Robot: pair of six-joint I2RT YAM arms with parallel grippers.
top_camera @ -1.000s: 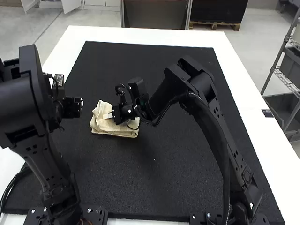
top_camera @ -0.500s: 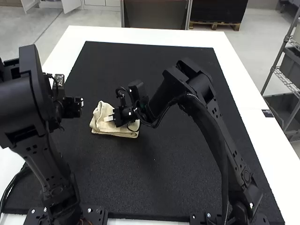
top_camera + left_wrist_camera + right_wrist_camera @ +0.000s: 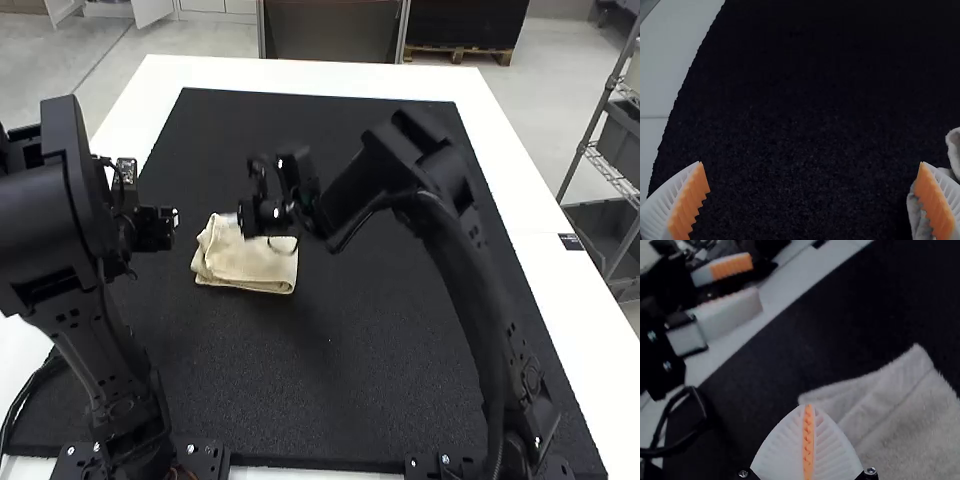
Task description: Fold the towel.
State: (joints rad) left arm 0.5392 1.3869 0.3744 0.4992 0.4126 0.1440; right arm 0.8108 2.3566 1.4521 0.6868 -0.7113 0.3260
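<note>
The left gripper (image 3: 172, 222) is held at the towel's left; in the left wrist view this gripper (image 3: 811, 163) has its fingers wide apart, nothing between them. The right gripper (image 3: 241, 216) hangs over the far side of the towel (image 3: 252, 264), a cream cloth folded into a small layered bundle with its left part raised and crumpled. In the right wrist view that gripper (image 3: 809, 406) has its fingers pressed together, with the towel (image 3: 910, 420) below and beside them. A bit of the towel (image 3: 918, 220) shows behind one left finger.
A black mat (image 3: 300, 380) lies on the white table (image 3: 300, 72). The right arm (image 3: 440, 210) reaches across the middle. In the right wrist view, the left arm's fingers (image 3: 730, 312) stand close across from the right gripper.
The right gripper has risen off the towel and shifted toward the far side, uncovering more of the cloth's top. The left arm has stayed still.
</note>
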